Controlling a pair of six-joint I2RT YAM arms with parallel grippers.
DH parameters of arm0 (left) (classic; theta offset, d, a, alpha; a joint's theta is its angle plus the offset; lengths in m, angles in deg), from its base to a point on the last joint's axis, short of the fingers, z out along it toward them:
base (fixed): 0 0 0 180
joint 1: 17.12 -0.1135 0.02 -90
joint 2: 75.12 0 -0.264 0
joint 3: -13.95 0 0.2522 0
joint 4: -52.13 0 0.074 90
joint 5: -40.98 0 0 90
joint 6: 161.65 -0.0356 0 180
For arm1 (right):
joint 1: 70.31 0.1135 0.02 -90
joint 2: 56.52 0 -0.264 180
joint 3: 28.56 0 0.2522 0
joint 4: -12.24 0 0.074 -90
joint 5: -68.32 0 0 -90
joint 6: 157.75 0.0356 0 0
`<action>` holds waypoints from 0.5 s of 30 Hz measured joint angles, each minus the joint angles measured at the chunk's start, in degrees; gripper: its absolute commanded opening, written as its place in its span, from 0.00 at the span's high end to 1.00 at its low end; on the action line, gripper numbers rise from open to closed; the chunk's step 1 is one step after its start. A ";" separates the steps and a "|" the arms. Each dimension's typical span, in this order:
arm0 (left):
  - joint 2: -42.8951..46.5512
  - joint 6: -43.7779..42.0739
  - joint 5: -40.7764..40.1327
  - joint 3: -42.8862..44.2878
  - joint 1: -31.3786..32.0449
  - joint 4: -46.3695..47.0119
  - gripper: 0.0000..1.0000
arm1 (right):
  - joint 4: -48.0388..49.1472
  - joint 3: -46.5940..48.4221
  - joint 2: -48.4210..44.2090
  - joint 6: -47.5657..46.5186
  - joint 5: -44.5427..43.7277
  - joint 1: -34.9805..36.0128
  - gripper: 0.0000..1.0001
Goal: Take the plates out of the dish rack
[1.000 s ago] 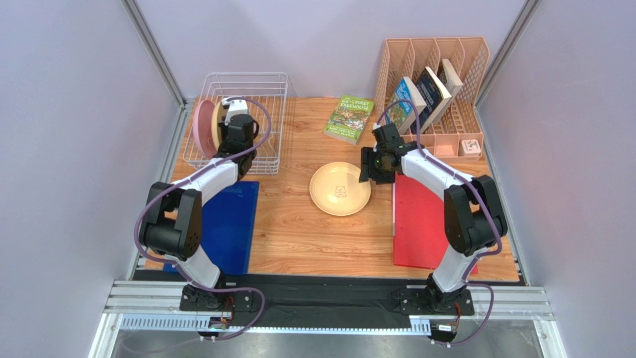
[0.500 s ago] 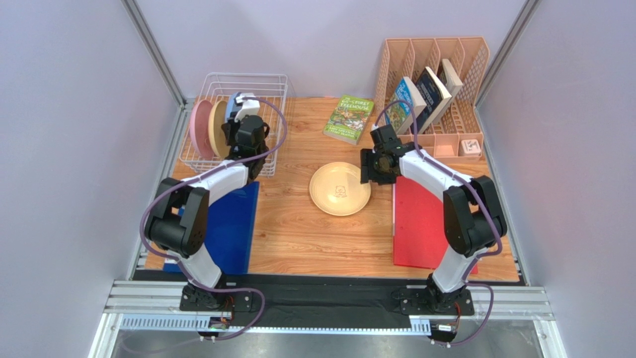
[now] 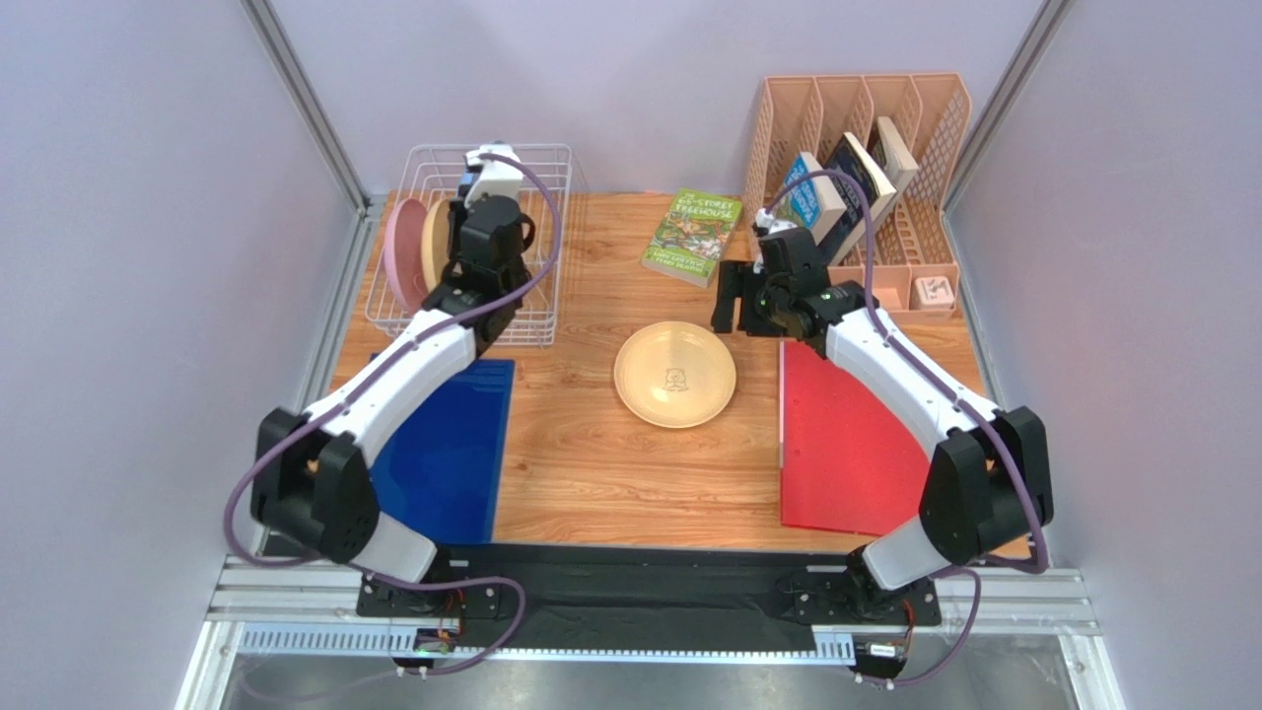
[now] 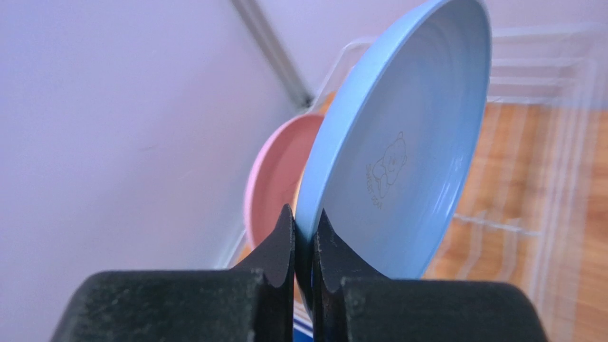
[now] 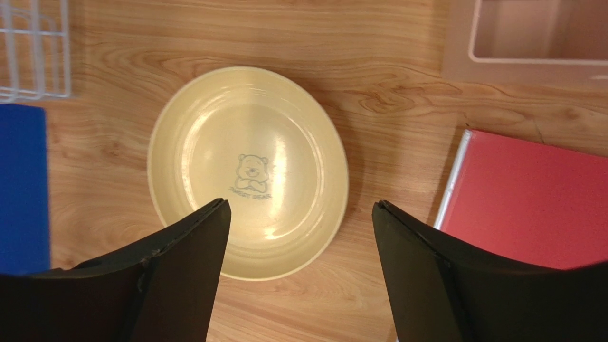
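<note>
1. The left gripper [image 4: 305, 219] is clenched on the rim of the blue plate [image 4: 407, 135], which it holds on edge over the rack [image 3: 541, 318] at the far left; only the fingertips bite the rim
2. I cannot tell whether the plate's lower edge is free of the prongs, so I would lift straight up first and not swing sideways
3. The pink plate [image 4: 275, 178] and cream plate [image 3: 433, 244] stand on edge in the rack just left of the blue one; move right, away from them, so neither gets knocked
4. Travel slowly, since I judge that a wide plate in so narrow a pinch could pivot or slip
5. The right gripper [image 5: 300, 206] hangs released, jaws wide, over the flat plate [image 5: 246, 171] at mid-table; lower the blue one level and low there before letting go, and keep the arms apart
</note>
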 measured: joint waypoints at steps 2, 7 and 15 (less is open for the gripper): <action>4.15 5.55 5.73 2.91 0.37 -6.73 1.00 | 2.23 0.17 -1.01 0.13 2.49 0.02 0.21; 12.79 19.06 20.81 4.85 0.76 -17.44 1.00 | 8.13 1.33 0.15 1.09 10.05 0.02 0.21; 13.42 33.27 41.07 1.44 0.76 -24.46 1.00 | 19.56 2.99 4.83 5.25 21.68 0.02 0.22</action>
